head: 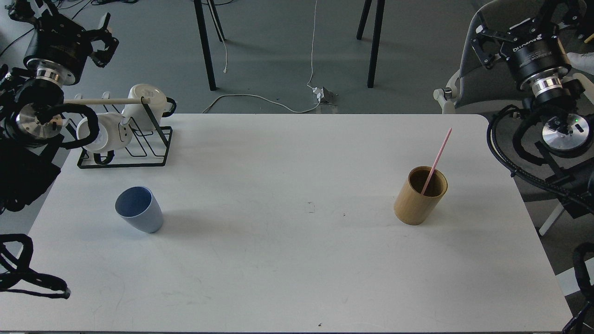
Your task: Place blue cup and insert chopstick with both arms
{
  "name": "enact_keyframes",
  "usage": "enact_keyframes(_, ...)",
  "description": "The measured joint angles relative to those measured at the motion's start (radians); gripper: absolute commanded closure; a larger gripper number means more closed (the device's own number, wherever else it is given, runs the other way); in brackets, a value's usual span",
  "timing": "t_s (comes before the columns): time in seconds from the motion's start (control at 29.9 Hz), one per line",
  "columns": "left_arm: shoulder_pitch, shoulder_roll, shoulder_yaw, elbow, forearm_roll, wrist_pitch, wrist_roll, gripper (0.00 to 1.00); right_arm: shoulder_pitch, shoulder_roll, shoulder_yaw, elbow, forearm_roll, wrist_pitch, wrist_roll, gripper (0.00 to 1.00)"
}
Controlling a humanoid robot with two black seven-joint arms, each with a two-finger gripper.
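Left gripper (pixel 103 44): raised at the far left, beyond the table edge and above the rack; fingers are seen spread apart, nothing held between them.
Right gripper (pixel 487 41): raised at the far right, off the table; fingers are seen parted, nothing held.
Blue cup: small light-blue tapered plastic tumbler (pixel 140 209) is found standing on the near-left part of the white rectangular table (pixel 287 260), mouth up, appearing tilted toward the left; untouched by either arm.
Chopstick: long thin pink stick (pixel 438 157) is found leaning inside the tan bamboo cylindrical holder (pixel 419 197) on the right side of the table, its upper end pointing far-right.
Separation: cup and chopstick are well apart, with bare table between them.
Other items: black wire rack (pixel 127 150) with a pale wooden dowel and white mugs (pixel 141 105) is set at the far-left corner; no involvement is judged.
Progress: no step is judged completed; the cup is not yet placed and the chopstick is not yet in it.
Remaining: the cup is to be grasped and set down, presumably by the left arm; the chopstick is to be drawn from the holder, presumably by the right arm, and inserted into the cup.
Risk: the thin stick is judged liable to slip or pivot in a pinch grip.
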Motion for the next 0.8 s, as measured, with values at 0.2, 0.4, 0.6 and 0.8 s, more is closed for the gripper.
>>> enact_keyframes(0.2,0.000,0.006,0.001,0.000,0.001,0.000,0.001,0.00,-0.002,-0.006,-0.004,0.000,-0.003,0.000,0.001,0.00)
enact_keyframes(0.4,-0.001,0.019,0.012,-0.021,0.006,0.000,0.006,0.00,-0.003,-0.011,-0.001,0.004,-0.003,0.000,0.002,0.01)
enact_keyframes(0.6,-0.002,0.128,0.065,-0.171,0.074,0.000,0.012,0.00,-0.007,-0.022,-0.001,0.010,-0.003,0.000,0.008,0.01)
enact_keyframes(0.8,-0.005,0.274,0.080,-0.356,0.287,0.000,0.004,0.01,-0.013,-0.031,-0.001,0.009,-0.003,0.000,0.010,0.00)
